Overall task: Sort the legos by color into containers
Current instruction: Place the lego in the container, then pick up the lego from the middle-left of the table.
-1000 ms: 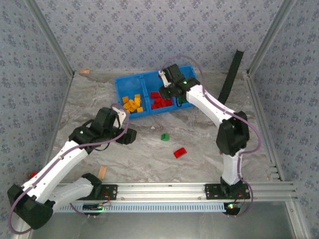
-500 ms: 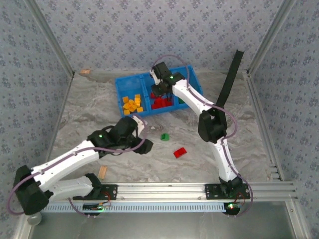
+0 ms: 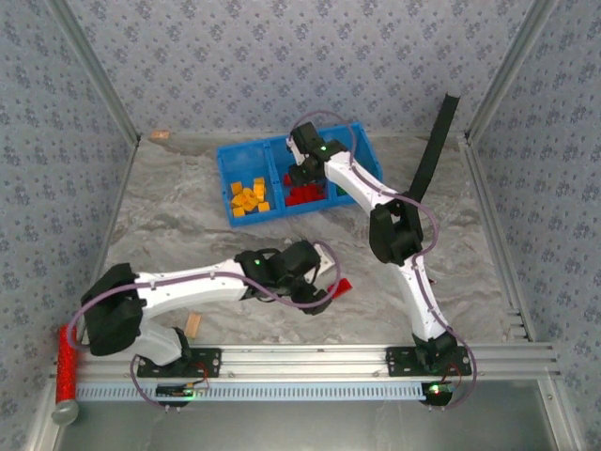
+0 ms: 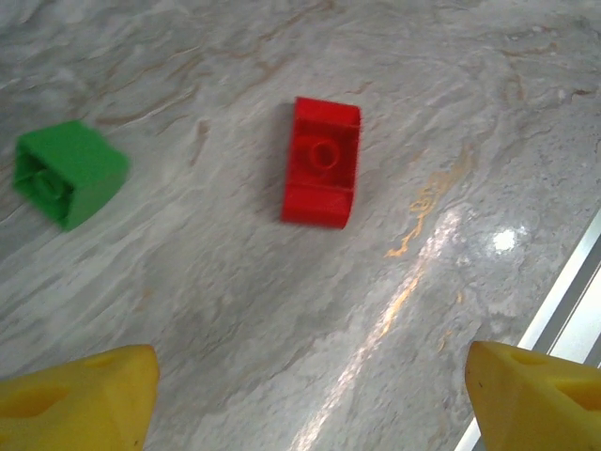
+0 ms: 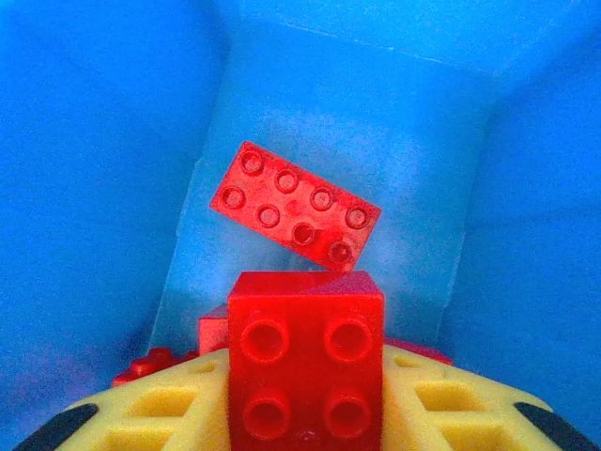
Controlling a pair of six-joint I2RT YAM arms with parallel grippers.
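Nearest the arm bases, a red cylinder (image 3: 64,371) is lying at the left edge and a tan wooden block (image 3: 192,325) is resting on the marbled tabletop (image 3: 188,235). Further in, the left jaws are hovering wide open above the tabletop just beside a loose red brick (image 3: 340,285). The left wrist view is showing their two yellow fingertips (image 4: 80,395) far apart with nothing between them. It is also showing that red brick (image 4: 321,162) lying hollow side up and a green brick (image 4: 68,172) tipped on the tabletop, well apart from it. Beyond them the blue bin (image 3: 225,160) is standing with its three compartments side by side. The left compartment (image 3: 237,169) is holding a cluster of yellow-orange bricks (image 3: 249,197). The middle compartment (image 3: 282,160) is holding a pile of red bricks (image 3: 302,195). The right compartment (image 3: 366,150) is lying largely behind the right arm, but green bricks can be seen in it. The right jaws are reaching down into the middle compartment. The right wrist view is adding what the overhead one is missing: a red two-by-two brick (image 5: 305,362) is sitting between the yellow fingers (image 5: 141,413), though whether they are clamping it cannot be told. Past it a red two-by-four brick (image 5: 296,218) is lying flat on the blue floor.
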